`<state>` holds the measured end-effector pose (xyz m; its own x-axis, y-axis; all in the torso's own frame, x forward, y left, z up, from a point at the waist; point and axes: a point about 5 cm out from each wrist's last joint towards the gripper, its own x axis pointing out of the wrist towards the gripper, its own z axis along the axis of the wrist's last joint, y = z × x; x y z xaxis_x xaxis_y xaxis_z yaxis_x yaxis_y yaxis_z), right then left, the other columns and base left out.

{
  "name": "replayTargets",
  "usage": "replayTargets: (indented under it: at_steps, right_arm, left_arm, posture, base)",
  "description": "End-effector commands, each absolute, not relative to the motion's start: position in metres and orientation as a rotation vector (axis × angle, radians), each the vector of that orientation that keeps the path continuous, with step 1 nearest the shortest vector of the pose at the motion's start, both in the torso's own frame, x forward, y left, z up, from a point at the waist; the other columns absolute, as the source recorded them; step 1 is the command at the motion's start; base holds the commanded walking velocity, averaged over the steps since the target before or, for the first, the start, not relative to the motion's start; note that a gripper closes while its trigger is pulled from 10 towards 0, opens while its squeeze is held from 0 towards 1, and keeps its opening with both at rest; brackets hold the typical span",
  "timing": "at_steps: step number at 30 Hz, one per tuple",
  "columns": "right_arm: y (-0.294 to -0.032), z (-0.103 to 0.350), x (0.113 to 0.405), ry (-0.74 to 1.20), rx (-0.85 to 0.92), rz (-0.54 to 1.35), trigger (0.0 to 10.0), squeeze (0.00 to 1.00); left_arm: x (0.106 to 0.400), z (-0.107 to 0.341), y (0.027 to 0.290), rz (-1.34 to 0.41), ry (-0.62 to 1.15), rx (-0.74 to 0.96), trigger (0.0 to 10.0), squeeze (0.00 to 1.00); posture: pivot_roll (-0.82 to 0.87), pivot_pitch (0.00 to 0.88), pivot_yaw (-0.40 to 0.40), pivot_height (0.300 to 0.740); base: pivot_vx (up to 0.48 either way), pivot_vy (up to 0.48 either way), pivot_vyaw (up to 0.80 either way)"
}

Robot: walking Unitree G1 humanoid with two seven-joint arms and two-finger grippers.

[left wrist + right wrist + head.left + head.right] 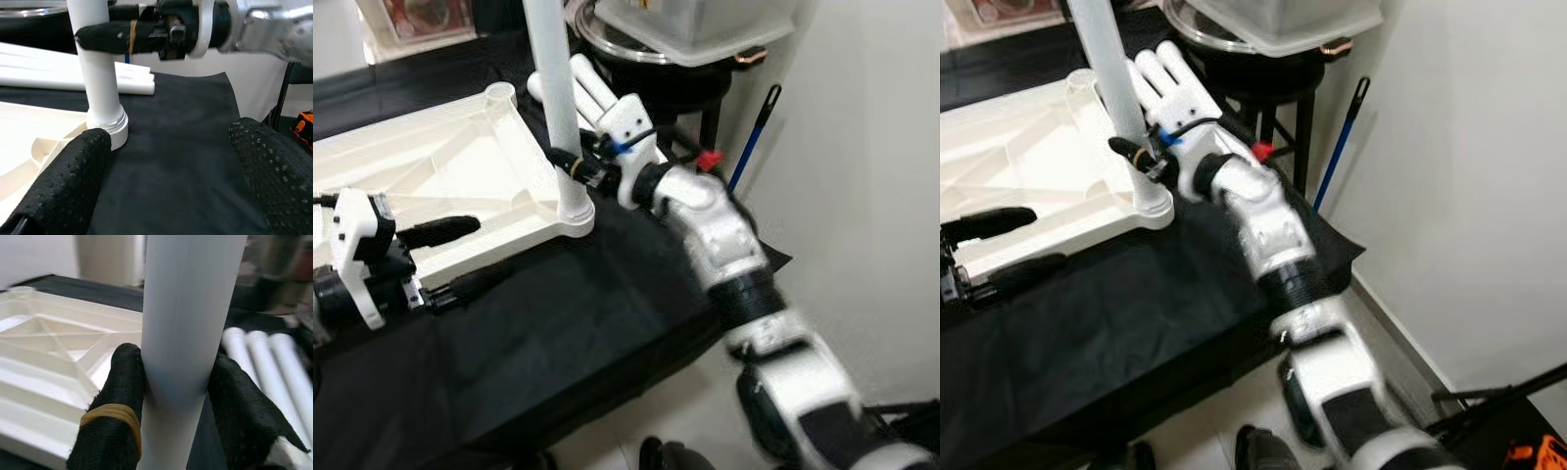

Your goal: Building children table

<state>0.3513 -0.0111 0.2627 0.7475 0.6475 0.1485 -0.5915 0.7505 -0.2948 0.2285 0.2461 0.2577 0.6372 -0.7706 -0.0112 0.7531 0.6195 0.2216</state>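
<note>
Tabletop (431,171) of white moulded plastic lies upside down on a black cloth (578,323), its ribbed underside facing up, stretching from the left of the scene toward the middle. At its near right corner a round socket (576,217) holds a white table leg (558,88) that stands upright and runs out of the top of the head views. The right gripper (171,382) is clamped on this leg a little above the socket: in the right wrist view one black finger presses each side of the tube, and the finger (110,431) on the tabletop side carries a yellow rubber band. The silver right arm (724,245) reaches in from the near right.

Just beyond the standing leg, three more white legs (1170,78) lie side by side on the cloth, close behind the right wrist.

The left gripper (460,257) is at the near left, over the near edge of the tabletop, pointing right toward the socket. Its two dimpled black fingers (73,181) are spread wide apart with nothing between them; one lies over the plastic, the other over the cloth.

Farther right, a black stool (1283,88) carries a clear plastic box (1283,24). A blue-handled stick (1337,147) leans against the white wall (1469,196) beside it.
</note>
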Motion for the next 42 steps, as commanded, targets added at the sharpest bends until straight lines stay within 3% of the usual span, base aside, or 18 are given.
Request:
replayTargets:
  at_steps: [1, 5, 12, 13, 18, 19, 20, 21, 24, 25, 28, 37, 38, 39, 42]
  right_arm:
    - [-0.014, 0.237, 0.35, -0.174, -0.3, 0.57, 0.0, 0.0]
    - [-0.001, 0.23, 0.338, -0.165, -0.24, 0.587, 0.0, 0.0]
    - [-0.006, 0.233, 0.335, -0.156, -0.202, 0.578, 0.0, 0.0]
    - [-0.009, 0.236, 0.336, -0.156, -0.205, 0.576, 10.0, 0.0]
    - [-0.016, 0.244, 0.334, -0.147, -0.161, 0.609, 10.0, 0.0]
    - [-0.017, 0.25, 0.332, -0.156, -0.096, 0.641, 10.0, 0.22]
    - [-0.017, 0.25, 0.332, -0.156, -0.096, 0.641, 10.0, 0.22]
    - [-0.019, 0.256, 0.33, -0.189, -0.098, 0.717, 10.0, 1.0]
    - [-0.029, 0.265, 0.331, -0.212, -0.085, 0.844, 10.0, 1.0]
    - [-0.044, 0.274, 0.334, -0.223, -0.135, 0.973, 10.0, 1.0]
    - [-0.056, 0.28, 0.337, -0.232, -0.18, 1.064, 10.0, 1.0]
    - [-0.071, 0.291, 0.361, -0.214, -0.273, 1.153, 10.0, 1.0]
    - [-0.07, 0.293, 0.364, -0.215, -0.276, 1.166, 10.0, 0.79]
    - [-0.066, 0.297, 0.367, -0.216, -0.27, 1.19, 10.0, 0.0]
    - [-0.061, 0.302, 0.371, -0.223, -0.262, 1.207, 10.0, 0.0]
  left_arm:
    - [0.228, 0.254, 0.244, -0.886, -0.082, 0.212, 10.0, 0.0]
    - [0.228, 0.255, 0.243, -0.889, -0.083, 0.213, 10.0, 0.0]
    - [0.228, 0.255, 0.243, -0.892, -0.087, 0.214, 10.0, 0.0]
    - [0.229, 0.255, 0.242, -0.893, -0.087, 0.213, 10.0, 0.0]
    - [0.23, 0.254, 0.24, -0.902, -0.087, 0.209, 10.0, 0.0]
    - [0.23, 0.253, 0.239, -0.906, -0.087, 0.209, 10.0, 0.0]
    - [0.23, 0.253, 0.239, -0.906, -0.087, 0.209, 10.0, 0.0]
    - [0.23, 0.253, 0.238, -0.909, -0.088, 0.208, 10.0, 0.0]
    - [0.231, 0.254, 0.235, -0.92, -0.094, 0.204, 10.0, 0.0]
    - [0.23, 0.253, 0.233, -0.927, -0.094, 0.201, 10.0, 0.0]
    - [0.229, 0.251, 0.233, -0.931, -0.09, 0.197, 10.0, 0.0]
    - [0.23, 0.25, 0.23, -0.943, -0.088, 0.193, 10.0, 0.0]
    - [0.229, 0.25, 0.23, -0.942, -0.087, 0.193, 10.0, 0.0]
    - [0.228, 0.25, 0.23, -0.94, -0.087, 0.193, 10.0, 0.0]
    - [0.227, 0.251, 0.231, -0.937, -0.086, 0.195, 10.0, 0.0]
  posture:
    - [0.03, 0.224, -0.085, 0.74]
    - [0.04, 0.221, -0.085, 0.74]
    - [0.03, 0.219, -0.085, 0.74]
    - [0.03, 0.219, -0.084, 0.74]
    - [0.02, 0.218, -0.079, 0.74]
    - [0.02, 0.221, -0.077, 0.74]
    - [0.02, 0.221, -0.077, 0.74]
    - [0.02, 0.219, -0.078, 0.74]
    - [0.02, 0.22, -0.087, 0.74]
    - [0.01, 0.224, -0.082, 0.74]
    - [0.01, 0.224, -0.08, 0.74]
    - [0.02, 0.24, -0.075, 0.74]
    - [0.03, 0.24, -0.075, 0.74]
    - [0.03, 0.243, -0.077, 0.74]
    - [0.04, 0.246, -0.078, 0.74]
  base:
    - [0.0, 0.0, 0.0]
    - [0.0, 0.0, 0.0]
    - [0.0, 0.0, 0.0]
    - [0.0, 0.0, 0.0]
    - [0.0, 0.0, 0.0]
    - [0.0, 0.0, 0.0]
    - [0.0, 0.0, 0.0]
    - [0.0, 0.0, 0.0]
    - [0.0, 0.0, 0.0]
    - [0.0, 0.0, 0.0]
    - [0.0, 0.0, 0.0]
    - [0.0, 0.0, 0.0]
    - [0.0, 0.0, 0.0]
    - [0.0, 0.0, 0.0]
    - [0.0, 0.0, 0.0]
